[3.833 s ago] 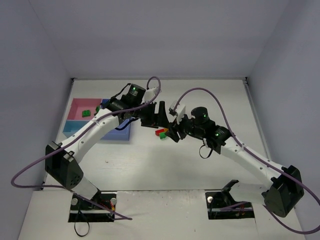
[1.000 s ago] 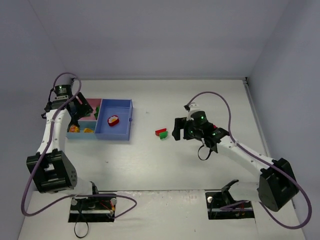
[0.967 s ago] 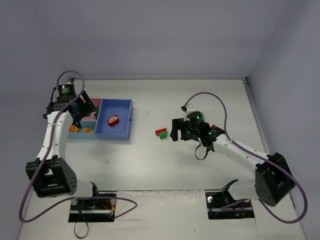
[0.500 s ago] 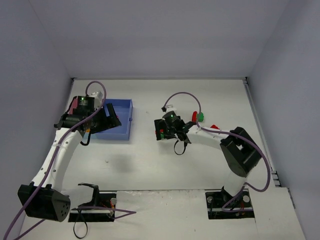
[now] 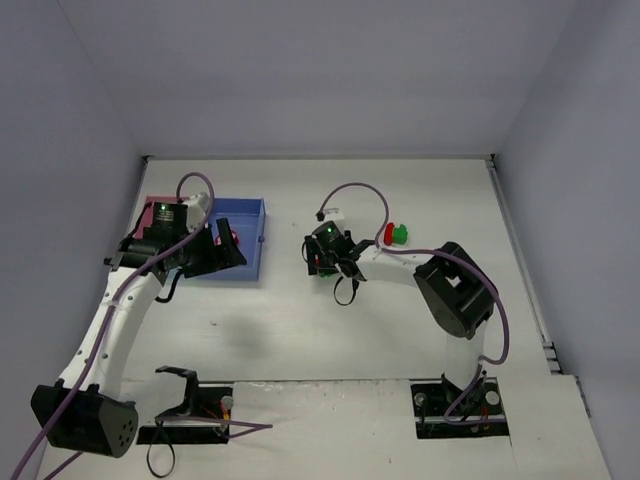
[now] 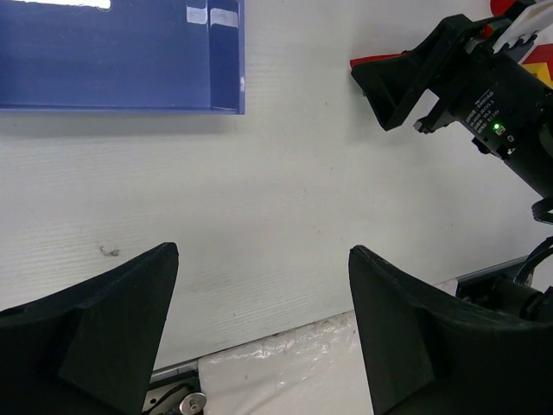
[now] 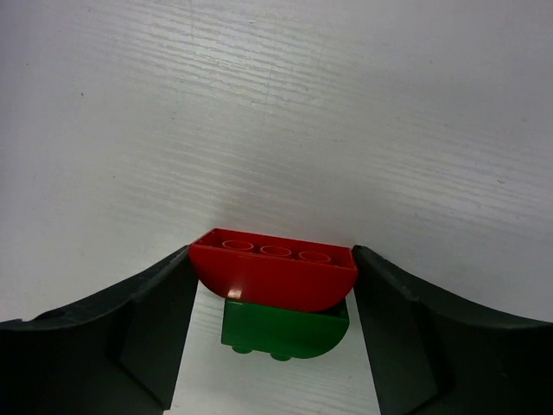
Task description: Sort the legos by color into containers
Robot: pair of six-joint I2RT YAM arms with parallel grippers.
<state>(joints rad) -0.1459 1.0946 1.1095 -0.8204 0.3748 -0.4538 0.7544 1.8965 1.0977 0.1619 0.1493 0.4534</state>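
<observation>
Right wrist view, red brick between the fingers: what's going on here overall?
Two arms are sorting bricks by color. The right gripper is down on the table with a finger at each end of a red brick, apparently gripping it. A green brick lies against the red one, and nothing is lifted yet. The left gripper hangs open and empty over the table near the blue tray.

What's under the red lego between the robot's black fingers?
A green lego pokes out from under the red lego. The red one covers the green one's upper part, so whether the two are clipped together cannot be seen.
</observation>
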